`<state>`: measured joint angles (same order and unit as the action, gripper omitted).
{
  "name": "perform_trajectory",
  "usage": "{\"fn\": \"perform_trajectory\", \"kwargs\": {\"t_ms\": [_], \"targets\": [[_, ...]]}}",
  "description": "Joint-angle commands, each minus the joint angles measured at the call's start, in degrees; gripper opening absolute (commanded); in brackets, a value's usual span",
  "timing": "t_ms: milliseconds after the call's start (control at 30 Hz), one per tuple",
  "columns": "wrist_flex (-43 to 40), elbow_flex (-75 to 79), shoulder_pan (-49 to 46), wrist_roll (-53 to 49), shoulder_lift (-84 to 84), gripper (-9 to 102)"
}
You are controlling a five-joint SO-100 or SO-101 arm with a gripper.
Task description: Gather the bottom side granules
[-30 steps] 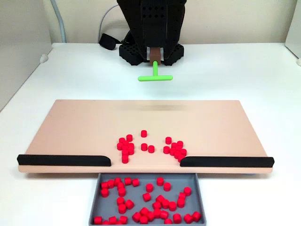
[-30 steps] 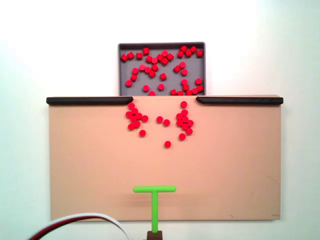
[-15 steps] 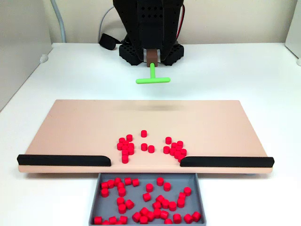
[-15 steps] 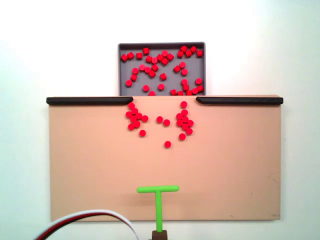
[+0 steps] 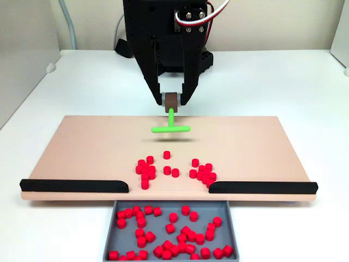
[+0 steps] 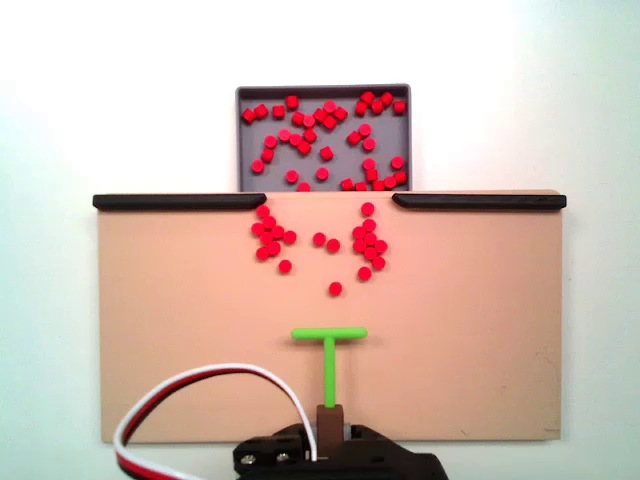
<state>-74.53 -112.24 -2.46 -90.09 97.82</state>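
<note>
Gripper [image 5: 172, 101] on the black arm is clamped on a small brown block that carries the bright green T-shaped plastic pusher [image 5: 170, 129], so it's basically shut around the tool's handle end, nothing else in it. Same thing from the top-down fixed view: gripper [image 6: 331, 420] at the bottom edge, green T [image 6: 329, 335] sticking out ahead of it over the bare part of the peach-coloured flat board [image 6: 180, 340].

What matters for the next push: the small matte red cylinder granules [image 6: 320, 245] sit straight ahead of the T's crossbar, toward the gap between the two black rails [image 6: 180, 201], with a stretch of empty board in between. In the front fixed view that means the granules [image 5: 173, 170] are below the tool, closer to the camera. The stem's long axis points right at them and the crossbar lies across that line, so it's squared up like a rake.

The loose granules are in two clumps either side of the gap's centre, plus a few strays; one lone pellet [image 6: 335, 289] is nearest the bar. The whole spread looks wider than the crossbar, so I'd guess one straight shove won't catch both clumps.

Plenty more granules are already in the grey rectangular tray [image 6: 240, 140] past the gap.
</note>
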Motion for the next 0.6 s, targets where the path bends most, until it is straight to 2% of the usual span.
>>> {"fn": "perform_trajectory", "kwargs": {"t_ms": [0, 567], "targets": [[1.76, -0.53, -0.44, -0.09, -0.35, 0], [5.54, 0.26, -0.35, -0.26, -5.71, 0]]}}
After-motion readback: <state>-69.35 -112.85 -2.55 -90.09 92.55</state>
